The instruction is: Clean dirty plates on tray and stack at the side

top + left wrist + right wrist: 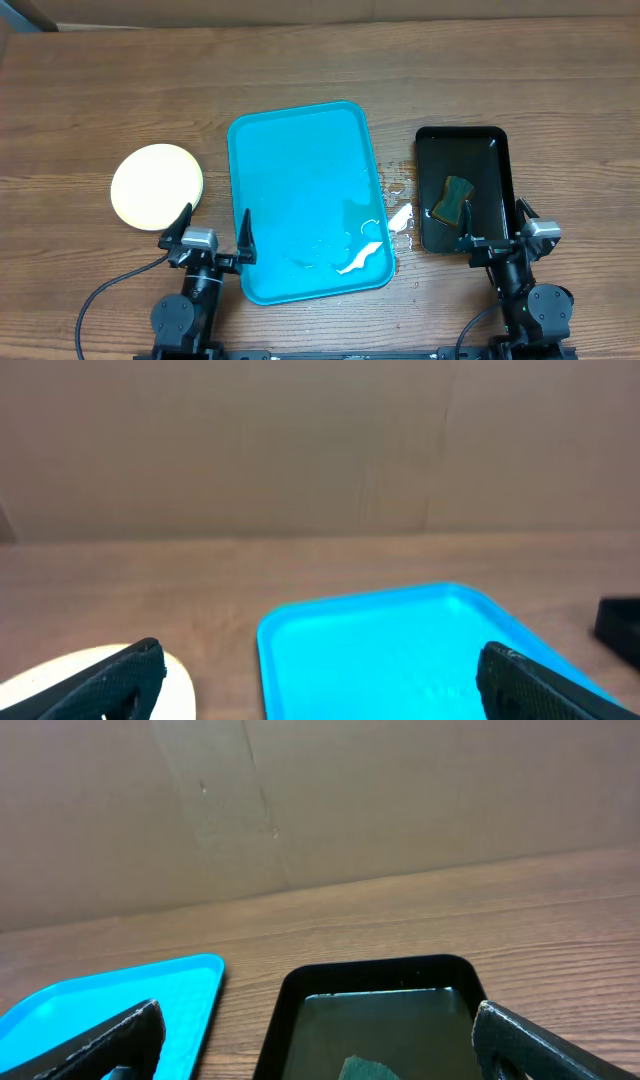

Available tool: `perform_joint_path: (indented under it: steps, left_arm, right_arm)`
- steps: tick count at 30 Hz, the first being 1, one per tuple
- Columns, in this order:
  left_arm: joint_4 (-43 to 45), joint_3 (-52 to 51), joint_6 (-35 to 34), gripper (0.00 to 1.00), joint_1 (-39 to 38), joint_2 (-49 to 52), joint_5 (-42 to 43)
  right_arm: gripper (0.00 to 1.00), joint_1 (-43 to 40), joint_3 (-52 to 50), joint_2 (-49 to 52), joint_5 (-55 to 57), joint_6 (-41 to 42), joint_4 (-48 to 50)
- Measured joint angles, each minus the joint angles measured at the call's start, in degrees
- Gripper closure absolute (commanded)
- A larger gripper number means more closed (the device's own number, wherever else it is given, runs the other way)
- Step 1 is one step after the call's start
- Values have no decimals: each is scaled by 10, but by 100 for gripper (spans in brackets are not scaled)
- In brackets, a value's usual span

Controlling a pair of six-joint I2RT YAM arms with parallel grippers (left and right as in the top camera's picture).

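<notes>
The turquoise tray [305, 200] lies in the middle of the table with no plate on it, only wet glints near its front right. A round pale yellow plate [157, 186] lies on the table left of the tray; I cannot tell whether other plates lie under it. My left gripper [215, 226] is open and empty at the tray's front left corner. In the left wrist view its fingers [320, 685] span the plate's edge [180, 695] and the tray [400, 650]. My right gripper [495, 218] is open and empty.
A black tray [498, 180] with water and a green sponge [456, 198] stands right of the turquoise tray. The right wrist view shows it [300, 1010] between the fingers [320, 1045]. Water drops [400, 213] lie on the table between the trays.
</notes>
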Motion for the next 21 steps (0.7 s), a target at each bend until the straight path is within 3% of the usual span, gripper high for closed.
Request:
perform_joint_path:
  steps: [2,21]
  left_arm:
    - [-37,0,0,0,0,0,-1]
    - [-38,0,0,1,0,1,-4]
  right_arm:
    - [0,0,0,0,0,0,0]
    - [0,0,0,0,0,0,0]
